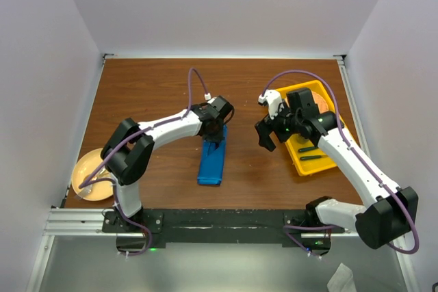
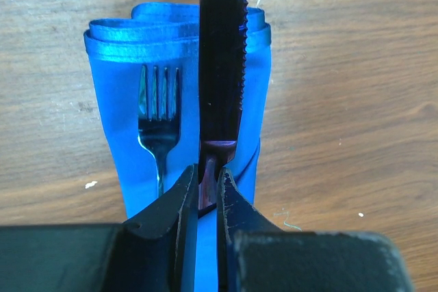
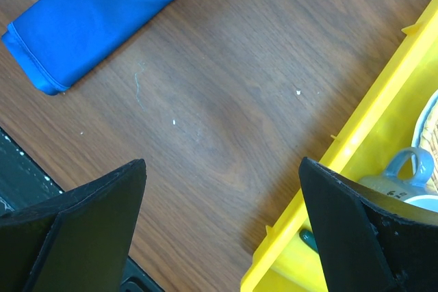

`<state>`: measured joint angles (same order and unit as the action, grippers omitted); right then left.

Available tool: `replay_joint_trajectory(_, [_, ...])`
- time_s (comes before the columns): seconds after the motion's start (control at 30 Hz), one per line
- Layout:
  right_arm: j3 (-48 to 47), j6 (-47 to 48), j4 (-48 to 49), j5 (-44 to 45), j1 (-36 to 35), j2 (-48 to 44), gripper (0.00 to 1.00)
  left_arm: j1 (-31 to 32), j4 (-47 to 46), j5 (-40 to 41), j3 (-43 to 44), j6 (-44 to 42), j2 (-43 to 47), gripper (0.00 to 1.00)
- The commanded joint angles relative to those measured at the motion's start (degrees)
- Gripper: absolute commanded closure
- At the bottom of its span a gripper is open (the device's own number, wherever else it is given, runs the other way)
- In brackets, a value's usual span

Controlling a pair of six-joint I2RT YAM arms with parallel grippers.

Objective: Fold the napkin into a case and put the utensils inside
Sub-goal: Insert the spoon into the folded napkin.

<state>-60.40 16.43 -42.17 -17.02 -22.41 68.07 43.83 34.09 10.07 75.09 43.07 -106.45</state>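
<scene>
1. The step in hand is loading the utensils. The napkin already lies folded as the case (image 2: 179,32) at the centre of the left wrist view, flat on the wooden tabletop (image 3: 226,87).
2. The blue fork (image 2: 158,111) lies along the case with its tines towards the top of the frame. Its handle end is hidden, so I cannot tell whether it is tucked under a fold.
3. The left fingers (image 2: 179,200) are clenched on the handle of the purple knife (image 2: 222,66). Its blade runs up the frame just right of the fork.
4. The right fingers (image 3: 102,203) are spread wide and hold nothing. They hover above bare wood, with the yellow tray (image 3: 383,107) at the right of that frame.
5. The next move probably calls for lowering the knife parallel to the fork, sliding it into the pocket, then letting go.
6. The cloth is smooth and faintly shiny, with layered rounded folds at its upper end. The knife is dark, glossy and serrated along one edge, and the fork is thin metal.
</scene>
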Motion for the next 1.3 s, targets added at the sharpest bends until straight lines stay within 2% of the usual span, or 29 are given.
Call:
replay_joint_trajectory(0.0, [0.4, -0.5, 1.6, -0.4, 0.3, -1.7, 0.02, 0.6, -0.6, -0.3, -0.8, 1.6, 3.3, 1.00])
replay_joint_trajectory(0.33, [1.6, -0.8, 1.8, -0.7, 0.3, -2.4, 0.02, 0.9, -0.7, -1.4, -2.8, 2.7, 3.8, 0.85])
replay_joint_trajectory(0.37, [1.6, -0.8, 1.8, -0.8, 0.3, -2.4, 0.02, 0.9, -0.6, -1.1, -2.8, 2.8, 3.8, 0.79])
replay_joint_trajectory(0.57, [1.0, -0.4, 2.1, -0.7, 0.3, -2.0, 0.02, 0.9, 0.2, 0.7, -0.7, 1.0, 4.5, 0.63])
replay_joint_trajectory(0.7, [0.1, -0.3, 2.4, -0.7, 0.3, -1.3, 0.02, 0.3, 1.5, 2.0, 3.3, -1.9, 4.6, 0.61])
replay_joint_trajectory(0.93, [-0.7, -0.7, 3.1, -0.1, 0.2, -0.7, 0.02, -4.2, 3.1, 2.2, 13.4, -6.6, -1.6, 0.73])
replay_joint_trajectory(1.27, [-0.9, -1.2, 3.4, 0.1, 0.3, 0.6, 0.02, -8.1, 1.0, -0.6, 22.4, -9.1, -9.6, 0.76])
